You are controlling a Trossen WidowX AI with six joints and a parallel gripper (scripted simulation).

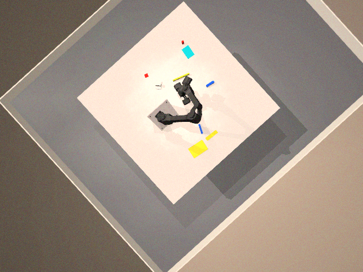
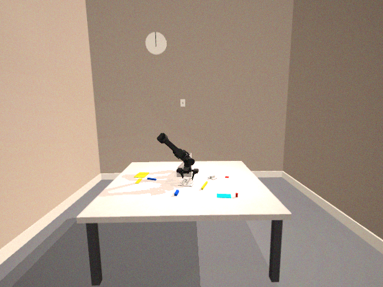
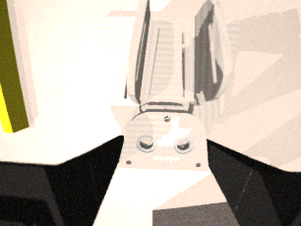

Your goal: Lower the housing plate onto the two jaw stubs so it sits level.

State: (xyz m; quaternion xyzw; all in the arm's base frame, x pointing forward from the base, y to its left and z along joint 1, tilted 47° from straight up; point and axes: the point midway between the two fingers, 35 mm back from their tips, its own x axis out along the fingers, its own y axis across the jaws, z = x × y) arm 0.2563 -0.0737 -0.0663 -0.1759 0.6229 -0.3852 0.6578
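My gripper (image 2: 188, 178) (image 3: 161, 141) is shut on the pale housing plate (image 3: 143, 129), one finger at each side edge. The plate has two large round holes with grey rims and several small holes. Round pin tops show in the large holes. Two long white jaws, a left jaw (image 3: 134, 64) and a right jaw (image 3: 206, 15), stretch away beyond the plate's far edge in the wrist view. The plate hides their near ends, so I cannot tell whether it touches the stubs. In the top view the arm hides the assembly.
A yellow bar (image 1: 181, 77) (image 2: 204, 185) (image 3: 15, 88) lies beside the assembly. Blue bars (image 1: 210, 83) (image 1: 200, 129), a yellow block (image 1: 211, 135), a yellow sheet (image 1: 198, 149), a cyan sheet (image 1: 188, 52), red blocks (image 1: 182, 42) (image 1: 146, 75) and a small white part (image 1: 159, 85) (image 2: 212, 177) lie around.
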